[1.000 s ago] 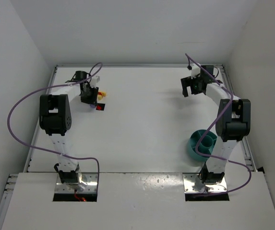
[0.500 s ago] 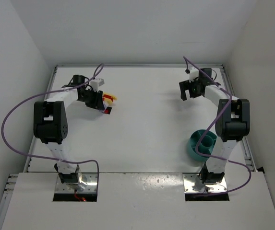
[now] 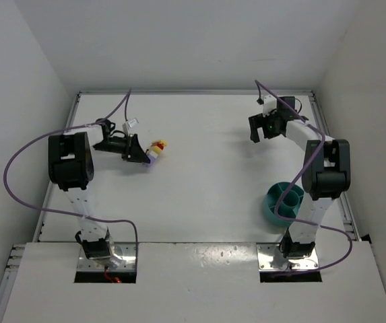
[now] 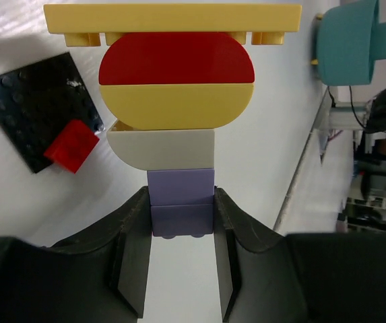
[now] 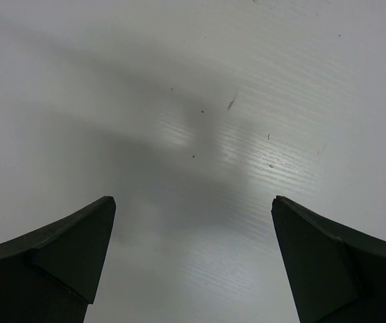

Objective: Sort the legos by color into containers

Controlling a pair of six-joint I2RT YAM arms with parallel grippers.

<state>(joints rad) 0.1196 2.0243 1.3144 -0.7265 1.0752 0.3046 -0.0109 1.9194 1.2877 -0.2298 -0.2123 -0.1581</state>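
My left gripper (image 4: 181,205) is shut on a lavender brick (image 4: 180,198), the bottom piece of a joined stack. Above it sit a white half-round (image 4: 162,148), a yellow half-round (image 4: 177,106), a red half-round (image 4: 176,59) and a flat yellow plate (image 4: 172,17). In the top view the left gripper (image 3: 137,154) holds this stack (image 3: 156,148) sideways a little left of centre. A small red brick (image 4: 71,145) sits on a black baseplate (image 4: 27,108). The teal bowl (image 3: 275,202) stands by the right arm's base and shows in the left wrist view (image 4: 347,44). My right gripper (image 3: 259,129) (image 5: 193,208) is open and empty over bare table.
White walls close the table at the back and both sides. Purple cables loop off both arms. The right arm's upper link (image 3: 324,168) partly covers the bowl from above.
My left gripper has swung right and turned level, carrying the lego stack away from the black baseplate. My right gripper has drifted slightly left.
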